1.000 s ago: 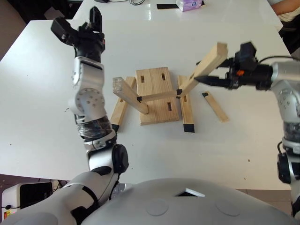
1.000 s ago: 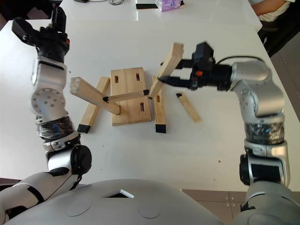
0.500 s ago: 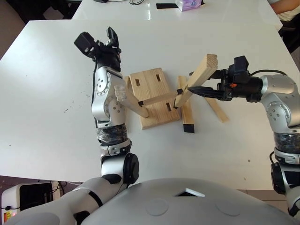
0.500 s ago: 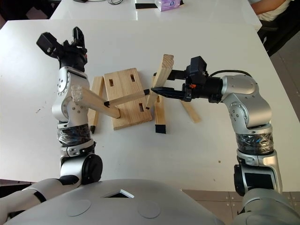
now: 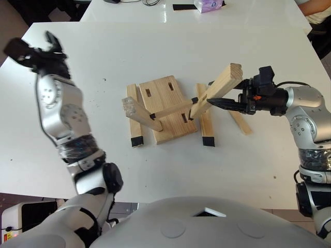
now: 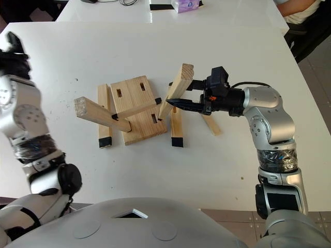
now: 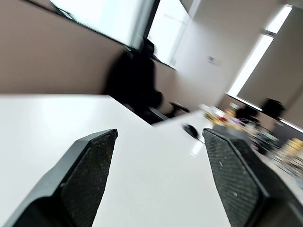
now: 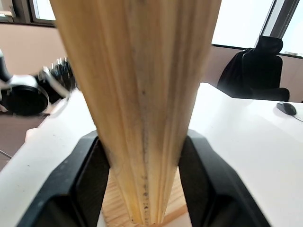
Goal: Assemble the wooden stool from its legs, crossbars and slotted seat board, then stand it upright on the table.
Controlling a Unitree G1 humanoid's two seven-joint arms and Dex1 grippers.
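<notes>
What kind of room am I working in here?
Probably an office or meeting room: large white tables, a black office chair beside big windows, and a dark computer mouse.

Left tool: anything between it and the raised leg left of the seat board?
Nothing visible. The left tool is open near the left edge of the table; only bare table separates it from the raised leg. A loose leg lies flat beside the seat board.
</notes>
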